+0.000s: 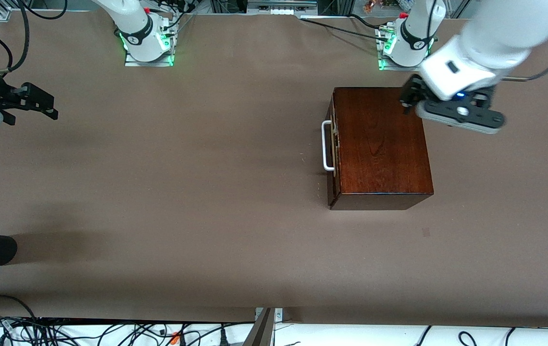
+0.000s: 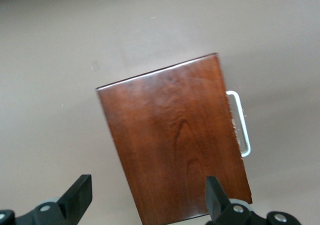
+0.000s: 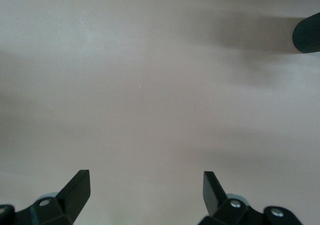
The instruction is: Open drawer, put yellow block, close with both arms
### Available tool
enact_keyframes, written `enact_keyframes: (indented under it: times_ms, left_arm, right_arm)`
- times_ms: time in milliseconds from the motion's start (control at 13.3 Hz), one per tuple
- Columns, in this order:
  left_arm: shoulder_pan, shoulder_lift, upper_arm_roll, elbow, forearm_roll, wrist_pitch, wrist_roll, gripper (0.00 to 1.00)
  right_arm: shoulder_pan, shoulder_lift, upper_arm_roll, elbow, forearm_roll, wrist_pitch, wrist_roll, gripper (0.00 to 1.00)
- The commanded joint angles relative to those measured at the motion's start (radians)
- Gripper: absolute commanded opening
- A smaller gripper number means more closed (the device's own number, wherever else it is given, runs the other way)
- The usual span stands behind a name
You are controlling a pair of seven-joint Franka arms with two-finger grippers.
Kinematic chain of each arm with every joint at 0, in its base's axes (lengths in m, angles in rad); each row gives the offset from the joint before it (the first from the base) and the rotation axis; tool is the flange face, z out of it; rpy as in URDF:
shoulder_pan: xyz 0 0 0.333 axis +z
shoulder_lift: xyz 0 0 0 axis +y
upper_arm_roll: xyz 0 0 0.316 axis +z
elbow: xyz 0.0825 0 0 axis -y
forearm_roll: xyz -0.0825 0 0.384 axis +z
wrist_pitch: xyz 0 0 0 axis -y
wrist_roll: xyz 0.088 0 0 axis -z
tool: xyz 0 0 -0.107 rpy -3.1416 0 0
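— Where are your left jaws?

— My left gripper (image 1: pixel 407 102) hangs over the box (image 1: pixel 379 144), above the top edge nearest my left base. Those jaws stand wide open with nothing between them. In the left wrist view one fingertip (image 2: pixel 80 192) sits over bare tabletop (image 1: pixel 182 192) just off the box's side, the other over the wood.

— And the drawer?

— The drawer (image 1: pixel 334 144) is shut, flush in the box, its white handle (image 1: pixel 326 145) facing the right arm's end of the tabletop. The handle is well apart from my left jaws.

— Your right side?

— My right gripper (image 1: pixel 45 106) waits over bare tabletop at its own end, far from the box. Its jaws are spread wide and hold nothing.

— The block?

— I cannot see it in any view.
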Motion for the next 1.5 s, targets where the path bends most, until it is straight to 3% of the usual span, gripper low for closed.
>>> enact_keyframes:
  times_ms: [0,225,526,751,1427]
  left_arm:
    - [0.003,-0.067,0.102,-0.085,-0.061,0.009,-0.017,1.00]
    - [-0.025,-0.112,0.194,-0.149,-0.059,0.030,-0.017,1.00]
    - [-0.026,-0.190,0.215,-0.294,-0.050,0.127,-0.006,1.00]
    - [-0.026,-0.190,0.247,-0.294,-0.051,0.130,0.021,1.00]
    - [-0.019,-0.182,0.239,-0.285,-0.050,0.127,0.032,1.00]
  right_arm:
    - [-0.006,0.005,0.000,0.018,0.016,-0.017,-0.006,1.00]
    - [-0.001,0.005,0.005,0.018,0.016,-0.019,-0.004,1.00]
    - [0.002,0.005,0.006,0.019,0.016,-0.016,-0.003,1.00]
    - [0.003,0.005,0.008,0.019,0.017,-0.016,-0.004,1.00]
    - [0.017,0.003,0.003,0.018,0.019,-0.019,-0.004,1.00]
